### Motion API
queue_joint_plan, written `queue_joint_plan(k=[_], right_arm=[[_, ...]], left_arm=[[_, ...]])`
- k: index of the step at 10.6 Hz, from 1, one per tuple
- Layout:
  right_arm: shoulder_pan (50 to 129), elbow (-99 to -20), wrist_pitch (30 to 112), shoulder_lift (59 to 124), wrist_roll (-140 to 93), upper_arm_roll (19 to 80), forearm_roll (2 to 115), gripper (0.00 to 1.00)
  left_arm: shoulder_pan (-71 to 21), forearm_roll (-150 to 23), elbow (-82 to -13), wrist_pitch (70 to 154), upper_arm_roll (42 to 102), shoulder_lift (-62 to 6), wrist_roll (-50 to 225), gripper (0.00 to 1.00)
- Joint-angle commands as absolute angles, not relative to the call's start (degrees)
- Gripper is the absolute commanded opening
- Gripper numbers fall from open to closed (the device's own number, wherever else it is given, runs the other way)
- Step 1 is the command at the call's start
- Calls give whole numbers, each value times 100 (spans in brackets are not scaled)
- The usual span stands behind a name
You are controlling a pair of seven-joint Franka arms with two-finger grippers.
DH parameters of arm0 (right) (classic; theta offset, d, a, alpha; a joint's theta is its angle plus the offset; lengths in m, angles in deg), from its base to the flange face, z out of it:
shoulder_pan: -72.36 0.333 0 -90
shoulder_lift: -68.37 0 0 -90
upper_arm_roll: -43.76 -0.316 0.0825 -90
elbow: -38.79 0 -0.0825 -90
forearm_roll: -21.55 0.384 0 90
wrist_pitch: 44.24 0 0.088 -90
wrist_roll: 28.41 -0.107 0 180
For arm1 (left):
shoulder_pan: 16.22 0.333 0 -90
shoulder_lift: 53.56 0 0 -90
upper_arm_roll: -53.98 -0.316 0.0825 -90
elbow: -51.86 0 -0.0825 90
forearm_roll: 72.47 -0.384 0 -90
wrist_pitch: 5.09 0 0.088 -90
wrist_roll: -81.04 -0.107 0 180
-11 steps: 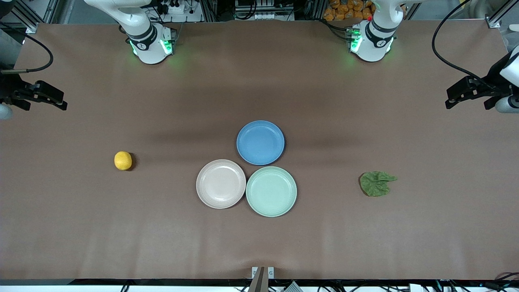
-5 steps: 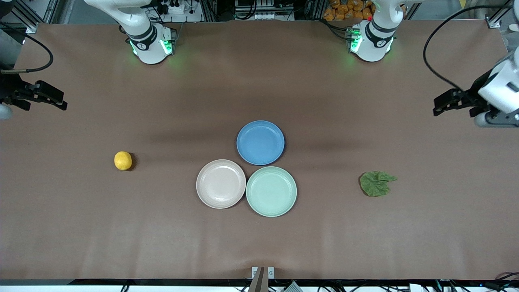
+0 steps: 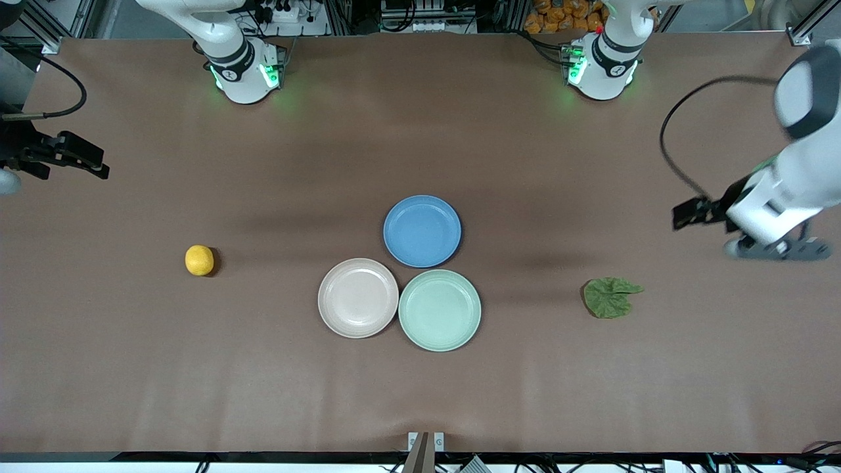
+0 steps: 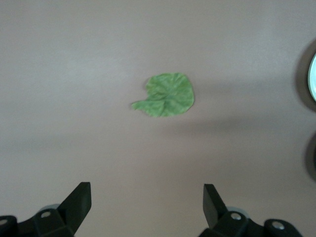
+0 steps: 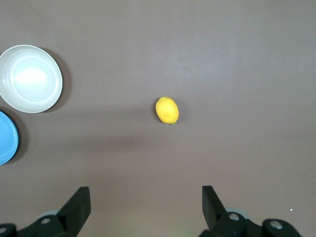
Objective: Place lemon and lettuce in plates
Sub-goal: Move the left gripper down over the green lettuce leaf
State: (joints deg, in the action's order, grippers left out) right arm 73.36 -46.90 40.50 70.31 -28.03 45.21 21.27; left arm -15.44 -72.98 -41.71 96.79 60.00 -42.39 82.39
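The lemon [image 3: 199, 260] lies on the brown table toward the right arm's end. It also shows in the right wrist view [image 5: 167, 109]. The lettuce [image 3: 611, 297] lies flat toward the left arm's end and shows in the left wrist view [image 4: 165, 95]. The beige-pink plate [image 3: 358, 297] and the mint green plate [image 3: 439, 310] sit side by side at mid-table, both empty. My left gripper [image 3: 683, 215] [image 4: 147, 195] is open and empty, up over bare table beside the lettuce. My right gripper [image 3: 100, 168] is open and empty, waiting over the table's edge [image 5: 145, 195].
An empty blue plate [image 3: 422, 230] touches the two plates, farther from the front camera. The right wrist view shows the beige-pink plate [image 5: 30, 78] and part of the blue plate [image 5: 6, 138]. A sliver of the mint plate's rim [image 4: 313, 76] shows in the left wrist view.
My left arm has swung in from the table's end toward the lettuce, and its gripper is lower in the front view. The right arm, fruit, leaf and plates have not moved.
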Motion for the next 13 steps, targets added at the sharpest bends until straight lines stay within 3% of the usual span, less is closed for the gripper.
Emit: queue_joint_plan(k=[1, 9, 13], right_arm=[[7297, -4716, 4039, 7004, -2815, 4499, 2058, 100], [7244, -4927, 4162, 7074, -2806, 4508, 2076, 100], [7279, -5550, 4846, 7109, -2744, 4508, 2093, 100]], left_arm=[[-1710, -7563, -4086, 10281, 6039, -3592, 8315, 100], [-1657, -7924, -4147, 11407, 6031, -2211, 8568, 100], [-1587, -7950, -4657, 12365, 6031, -1964, 9413, 100]])
